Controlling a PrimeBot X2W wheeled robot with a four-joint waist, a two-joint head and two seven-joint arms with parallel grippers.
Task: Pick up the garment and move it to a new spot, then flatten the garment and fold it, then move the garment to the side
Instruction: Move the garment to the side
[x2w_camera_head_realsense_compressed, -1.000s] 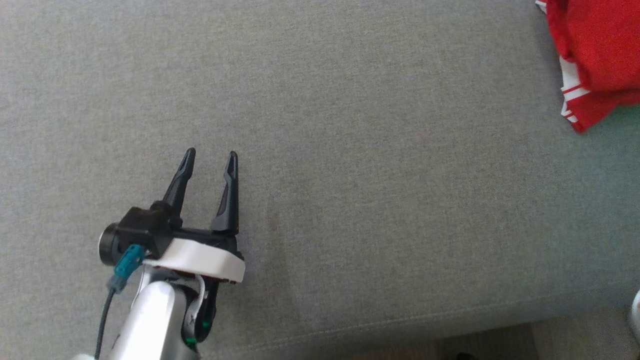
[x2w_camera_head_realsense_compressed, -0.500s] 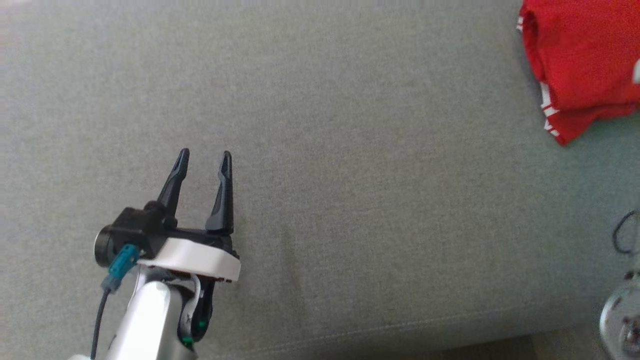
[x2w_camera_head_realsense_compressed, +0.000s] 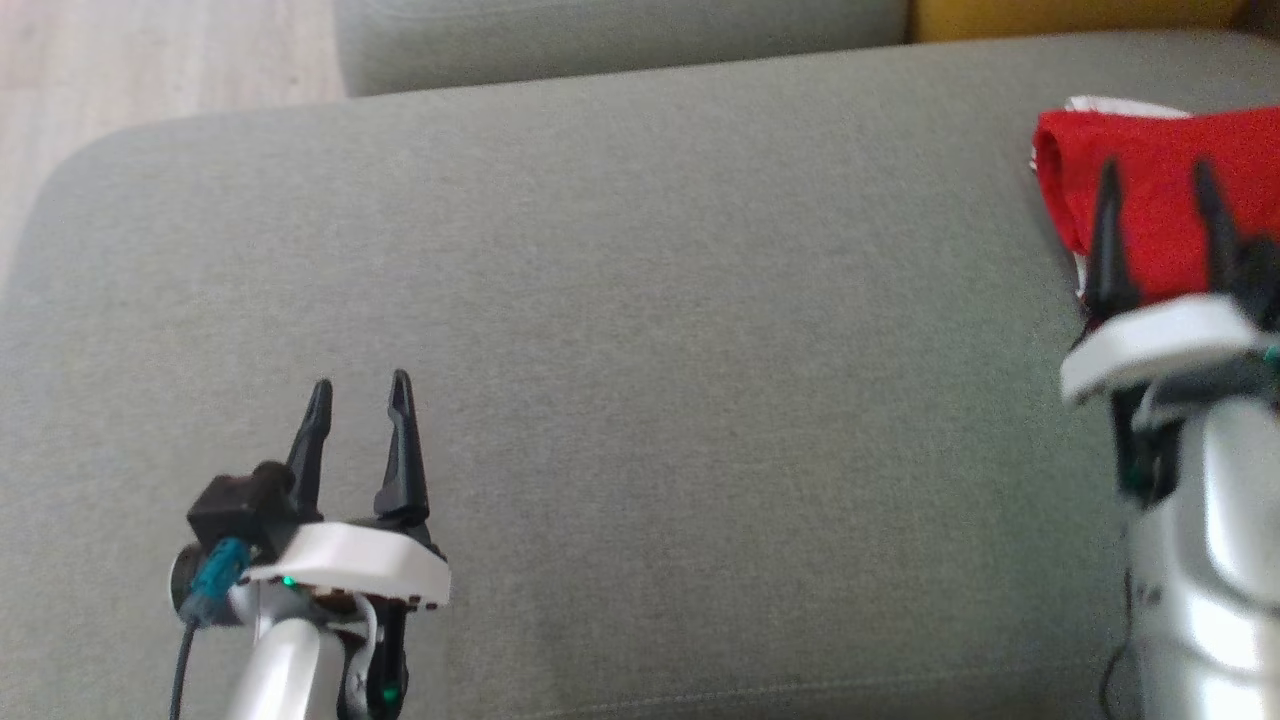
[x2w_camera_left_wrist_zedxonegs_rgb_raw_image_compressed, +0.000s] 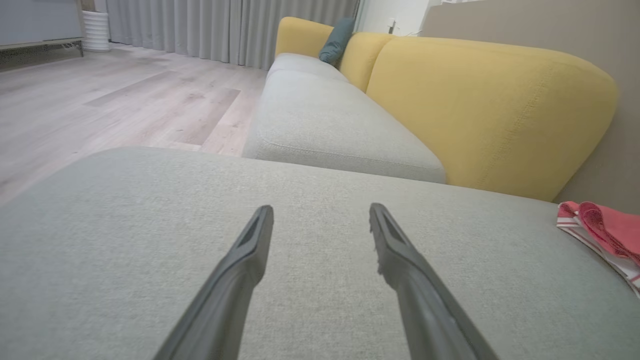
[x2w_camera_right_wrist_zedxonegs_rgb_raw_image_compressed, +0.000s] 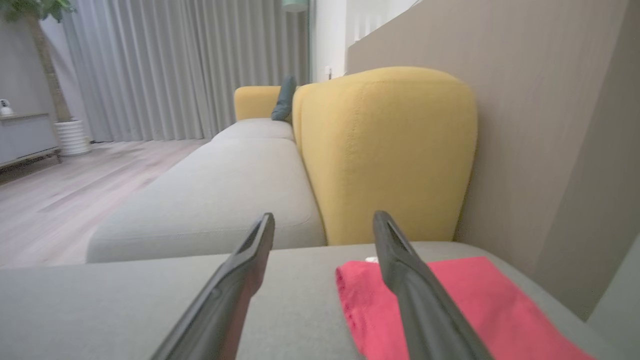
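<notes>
R pincer (x2w_camera_head_realsense_compressed: 1153, 170) open, empty, above near edge of flat-folded red cloth garment w/ white trim (x2w_camera_right_wrist_zedxonegs_rgb_raw_image_compressed: 465, 295) at right end of grey fabric sofa cushion (x2w_camera_head_realsense_compressed: 640, 300); looks set aside already, so nothing to hold. L pincer (x2w_camera_head_realsense_compressed: 359, 385) open, well apart

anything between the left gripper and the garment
No, just bare grey cushion lies between the left gripper and the red garment, as the head view shows.
</notes>
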